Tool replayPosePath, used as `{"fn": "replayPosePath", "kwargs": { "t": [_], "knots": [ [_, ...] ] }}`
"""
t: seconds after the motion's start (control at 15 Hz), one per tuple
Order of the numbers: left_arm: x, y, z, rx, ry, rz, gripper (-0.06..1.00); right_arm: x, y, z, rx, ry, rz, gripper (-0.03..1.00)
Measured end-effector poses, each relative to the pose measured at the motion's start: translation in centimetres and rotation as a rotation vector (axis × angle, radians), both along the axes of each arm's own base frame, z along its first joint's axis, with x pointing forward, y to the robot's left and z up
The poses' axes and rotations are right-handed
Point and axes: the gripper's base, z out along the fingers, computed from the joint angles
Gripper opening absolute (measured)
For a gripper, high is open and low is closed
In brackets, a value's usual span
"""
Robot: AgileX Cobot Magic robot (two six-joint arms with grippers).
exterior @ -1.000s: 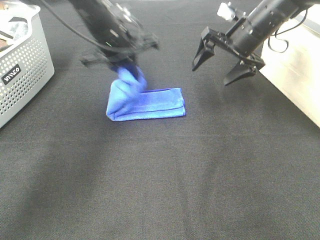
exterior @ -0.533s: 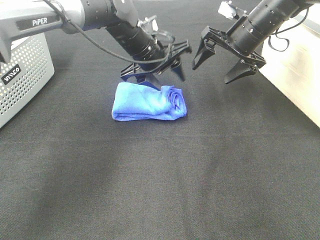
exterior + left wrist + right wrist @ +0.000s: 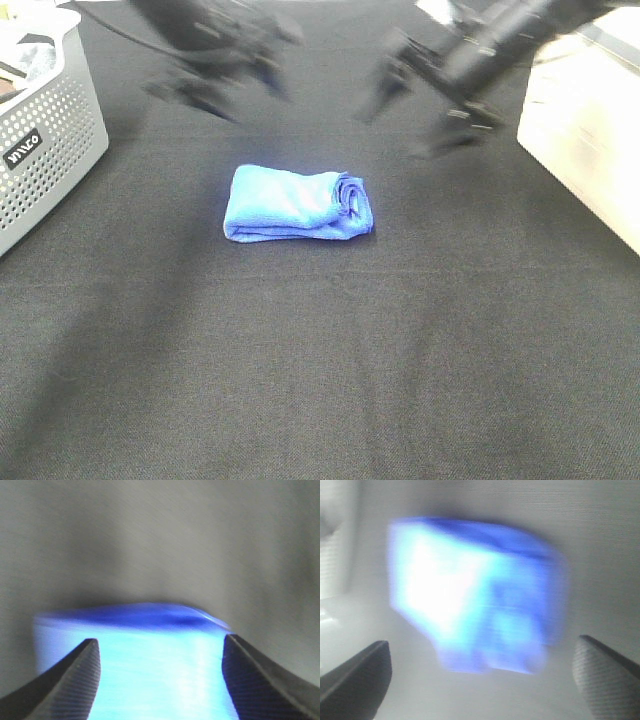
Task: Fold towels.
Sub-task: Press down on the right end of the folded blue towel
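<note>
The royal-blue towel (image 3: 298,205) lies folded into a thick small rectangle on the black table, its rolled edge at its right end. It also shows in the left wrist view (image 3: 135,665) and blurred in the right wrist view (image 3: 475,605). My left gripper (image 3: 215,85) is open and empty, blurred, above and behind the towel to the left. My right gripper (image 3: 415,115) is open and empty, blurred, behind the towel to the right. Neither touches the towel.
A perforated grey basket (image 3: 45,140) stands at the far left edge with cloth inside. A pale wooden surface (image 3: 585,150) borders the table at the right. The black tablecloth (image 3: 320,360) spreads in front of the towel.
The left gripper has let go of the towel and pulled up and back to the left. The right gripper has shifted left. The towel lies still, folded over.
</note>
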Motion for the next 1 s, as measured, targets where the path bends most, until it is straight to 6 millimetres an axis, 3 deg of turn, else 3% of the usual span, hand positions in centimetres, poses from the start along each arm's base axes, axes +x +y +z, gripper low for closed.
{"fn": "replayPosePath", "kwargs": {
  "t": [0.13, 0.27, 0.4, 0.67, 0.8, 1.0],
  "knots": [
    [0.3, 2.4, 0.2, 0.058, 0.021, 0.009, 0.66, -0.9, 4.0, 0.2, 0.082, -0.009, 0.06, 0.92],
    [0.4, 4.2, 0.1, 0.085, 0.055, 0.021, 0.66, -1.6, 7.4, -1.0, 0.17, -0.006, 0.109, 0.92],
    [0.4, 4.6, 0.0, 0.105, 0.068, 0.017, 0.66, -1.8, 9.4, -2.3, 0.262, 0.007, 0.129, 0.92],
    [0.3, 4.5, 0.0, 0.097, 0.07, 0.013, 0.66, -1.3, 9.0, -6.2, 0.268, 0.063, 0.124, 0.92],
    [0.3, 4.5, 0.0, 0.09, 0.072, 0.013, 0.66, -0.6, 7.3, -7.9, 0.247, 0.087, 0.098, 0.92],
    [0.3, 4.5, 0.0, 0.089, 0.072, 0.013, 0.66, 0.3, 4.8, -8.4, 0.211, 0.082, 0.07, 0.92]
  ]
}}
